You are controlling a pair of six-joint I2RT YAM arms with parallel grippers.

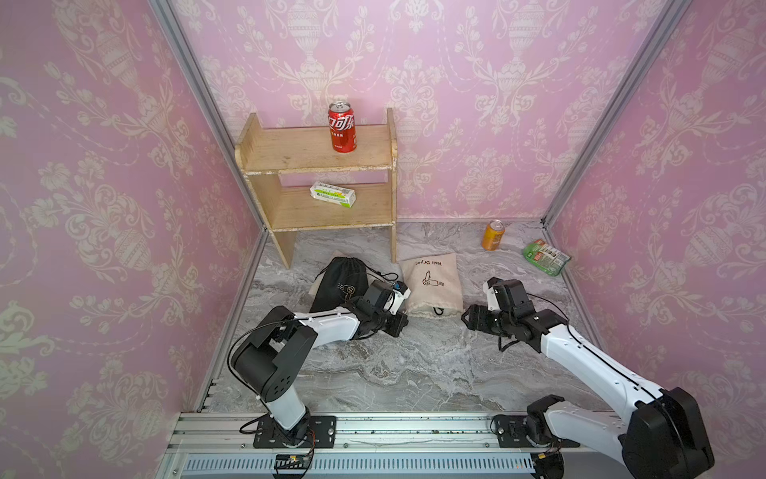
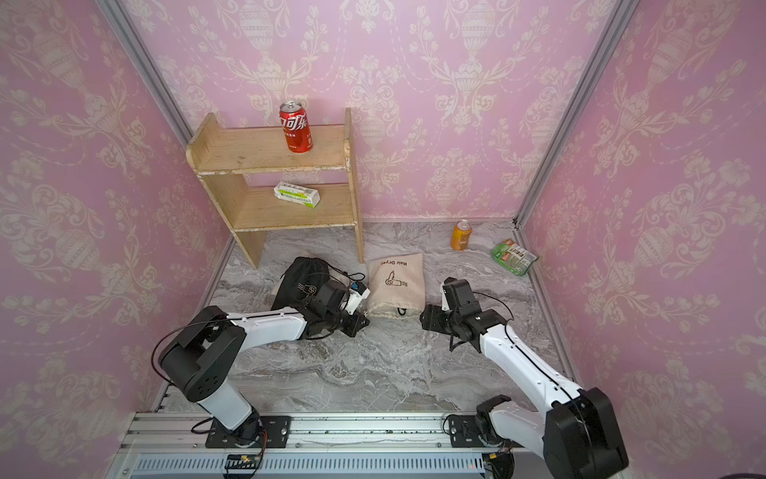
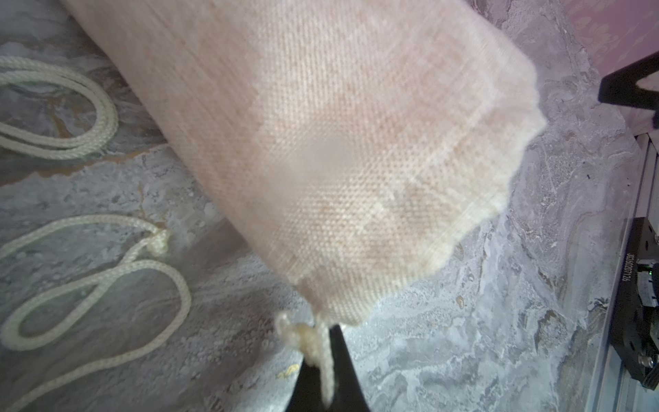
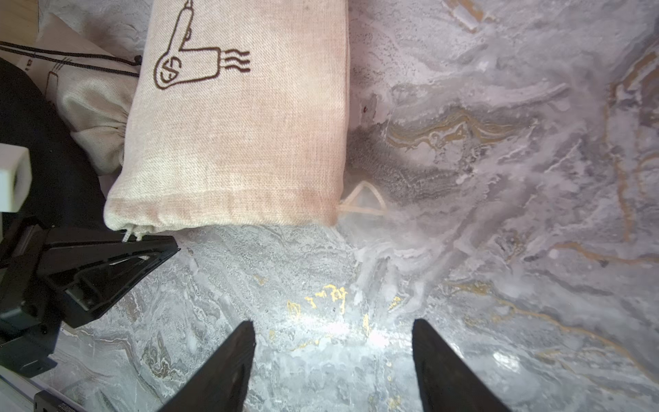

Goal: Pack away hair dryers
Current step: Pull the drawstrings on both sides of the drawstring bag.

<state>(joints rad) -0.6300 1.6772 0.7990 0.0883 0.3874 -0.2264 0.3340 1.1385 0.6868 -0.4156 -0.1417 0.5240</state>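
No hair dryers show in any view. A beige pouch (image 1: pixel 431 286) (image 2: pixel 396 286) printed "Hair Dryer" lies on the marble table, bulging and still open at its near end. My left gripper (image 1: pixel 401 321) (image 3: pixel 326 331) is shut on the pouch's pale drawstring (image 3: pixel 321 353) at the near left corner of the pouch (image 3: pixel 338 142). My right gripper (image 1: pixel 468 318) (image 4: pixel 333 324) is open and empty over bare table, just off the near right corner of the pouch (image 4: pixel 242 142). A black pouch (image 1: pixel 342 282) lies to the left, over another beige pouch (image 4: pixel 92 96).
A wooden shelf (image 1: pixel 373 159) stands at the back left with a red cola can (image 1: pixel 342 126) on top and a green-white box (image 1: pixel 333 194) on the lower board. An orange can (image 1: pixel 493 234) and a green packet (image 1: pixel 546 256) lie at the back right. Pale cord loops (image 3: pixel 107 278) rest by the pouch.
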